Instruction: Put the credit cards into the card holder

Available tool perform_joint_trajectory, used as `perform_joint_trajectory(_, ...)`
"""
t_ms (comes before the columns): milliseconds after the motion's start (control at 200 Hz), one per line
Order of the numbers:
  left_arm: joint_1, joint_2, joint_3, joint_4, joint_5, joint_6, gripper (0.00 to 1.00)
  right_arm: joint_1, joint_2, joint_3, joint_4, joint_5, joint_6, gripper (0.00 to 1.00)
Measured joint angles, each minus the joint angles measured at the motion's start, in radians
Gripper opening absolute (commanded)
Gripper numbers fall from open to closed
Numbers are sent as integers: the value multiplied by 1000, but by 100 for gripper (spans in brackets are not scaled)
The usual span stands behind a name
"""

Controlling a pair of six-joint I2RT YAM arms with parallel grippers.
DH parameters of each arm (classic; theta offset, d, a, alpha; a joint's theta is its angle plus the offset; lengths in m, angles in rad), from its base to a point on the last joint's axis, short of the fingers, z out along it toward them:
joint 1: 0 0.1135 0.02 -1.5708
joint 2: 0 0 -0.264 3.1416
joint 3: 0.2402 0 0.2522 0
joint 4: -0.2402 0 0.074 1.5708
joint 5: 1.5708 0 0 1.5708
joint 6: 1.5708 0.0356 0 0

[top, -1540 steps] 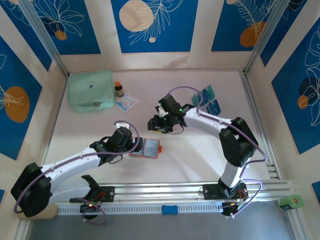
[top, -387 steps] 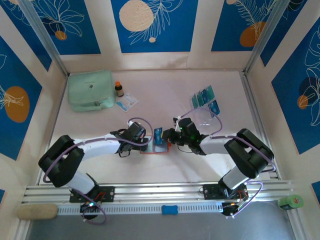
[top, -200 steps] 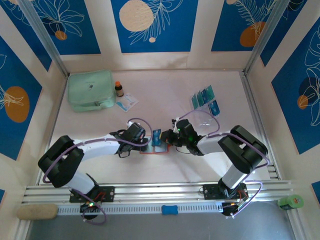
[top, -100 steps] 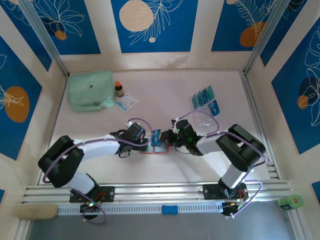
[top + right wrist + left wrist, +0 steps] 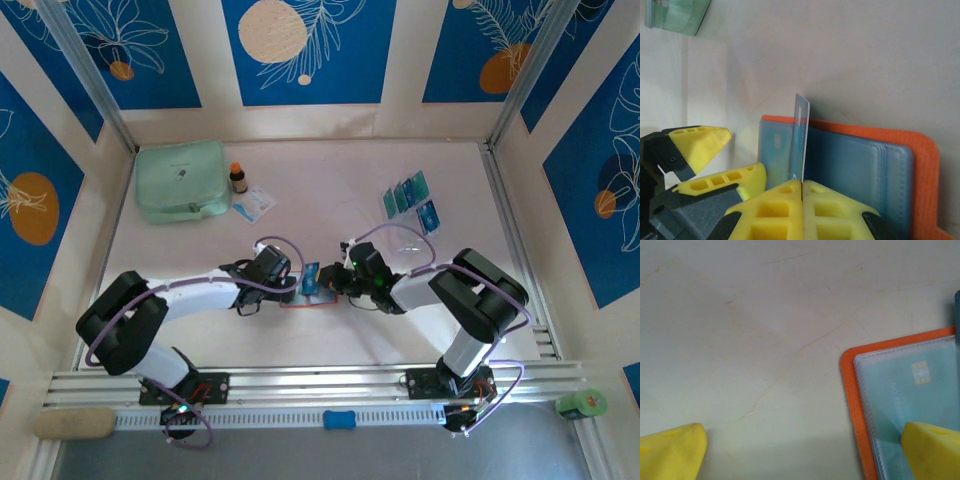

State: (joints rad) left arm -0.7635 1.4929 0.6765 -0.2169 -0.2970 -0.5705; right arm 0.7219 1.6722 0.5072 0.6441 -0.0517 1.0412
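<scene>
Pale table (image 5: pixel 330 170), blue-panelled walls on three sides. Card holder (image 5: pixel 297 301) lies open near the middle, front half. Right gripper (image 5: pixel 802 186) has its jaws pressed together, pinching one teal card (image 5: pixel 800 135) upright on edge over the holder's pockets. Left gripper (image 5: pixel 802 450) is spread wide, one finger (image 5: pixel 935 450) over the holder's clear pocket. Other credit cards (image 5: pixel 410 198) lie well apart, toward the right rail. Bare tabletop beyond the holder; mint pouch (image 5: pixel 180 180) in the far left corner.

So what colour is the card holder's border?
Orange on the card holder, clearest in the left wrist view.
</scene>
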Motion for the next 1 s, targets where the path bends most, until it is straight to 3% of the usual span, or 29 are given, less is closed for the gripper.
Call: perform_joint_trajectory(1000, 0, 0, 0, 8, 0, 0, 100, 19, -42, -35, -49, -4, -2, 0)
